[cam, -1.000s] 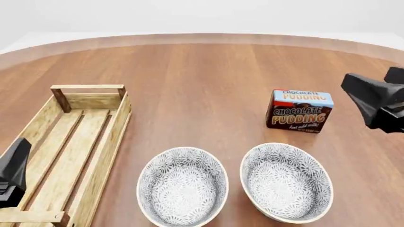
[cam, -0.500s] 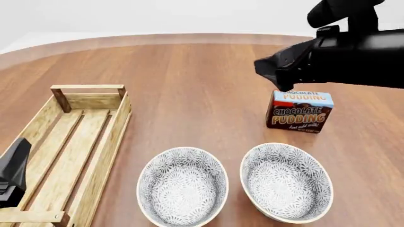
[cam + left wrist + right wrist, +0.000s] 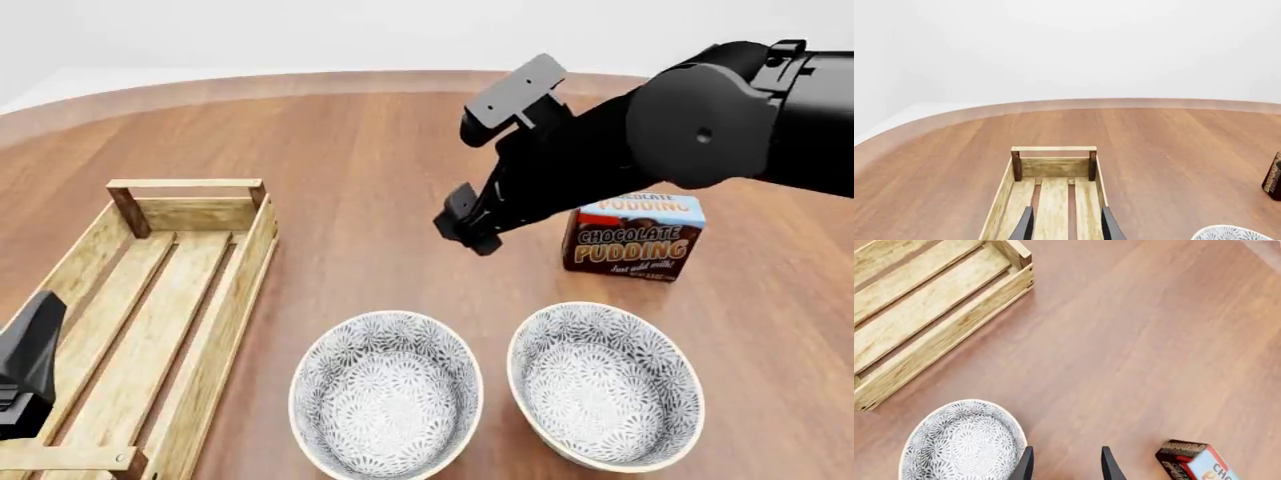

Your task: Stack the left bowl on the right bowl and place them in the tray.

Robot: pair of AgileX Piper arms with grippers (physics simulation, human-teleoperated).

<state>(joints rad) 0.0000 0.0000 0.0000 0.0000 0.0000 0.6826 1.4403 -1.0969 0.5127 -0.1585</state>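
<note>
Reaching for the left bowl, nothing gripped yet.

Front view: my right gripper (image 3: 467, 165) hangs above the surface (image 3: 387, 150), jaws parted and empty, beyond the left bowl (image 3: 386, 393) and just beside the pudding box (image 3: 634, 235); the right bowl (image 3: 605, 385) sits close beside the left one, apart from it, and the tray (image 3: 147, 300) lies well to the left, with my left gripper (image 3: 27, 375) low at its near end. Left wrist view: that gripper's fingers (image 3: 1026, 225) sit a slat's width apart over the tray (image 3: 1054, 165), holding nothing. Right wrist view: the left bowl (image 3: 964, 442) lies just beside my fingertips (image 3: 1104, 465). I judge this the approach; next I need to drop onto the left bowl's rim and pinch it.
</note>
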